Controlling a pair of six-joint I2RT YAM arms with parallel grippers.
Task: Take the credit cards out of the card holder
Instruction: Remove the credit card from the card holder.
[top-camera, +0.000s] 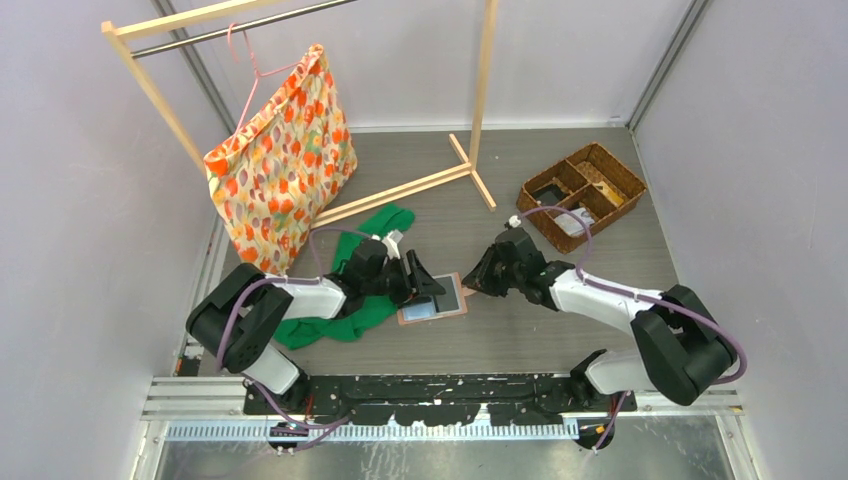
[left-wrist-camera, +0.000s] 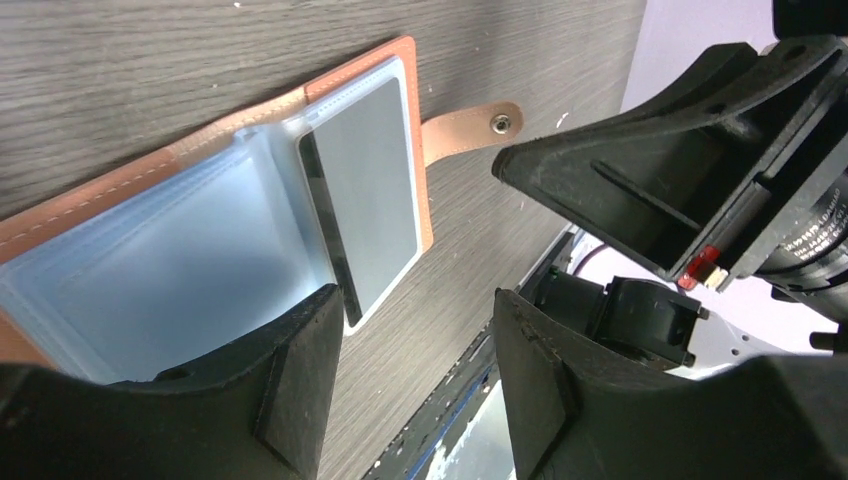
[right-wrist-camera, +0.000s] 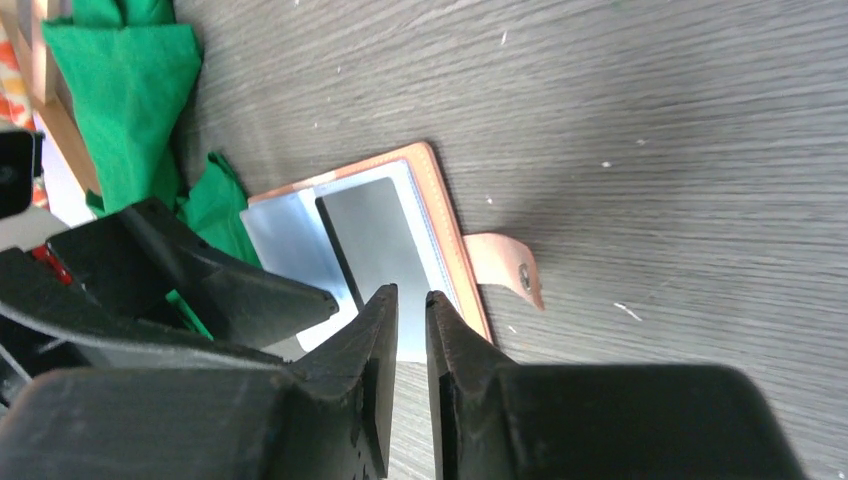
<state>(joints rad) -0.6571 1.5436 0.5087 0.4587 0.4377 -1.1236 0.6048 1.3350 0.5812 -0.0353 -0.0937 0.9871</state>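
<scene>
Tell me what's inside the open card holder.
One dark card sits in the clear sleeve beside the snap tab. Other sleeves look pale; the left claw covers their corner.

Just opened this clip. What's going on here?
Both arms are working over the card holder, which lies open on the table. The left claw is open, one finger over the clear sleeves. The right claw, jaws slightly parted, sits at the edge of the page with a dark card in its sleeve. Neither claw holds a card.

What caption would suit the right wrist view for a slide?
Right gripper, jaws narrowly apart, at the edge of the open card holder; a dark card shows inside.
</scene>
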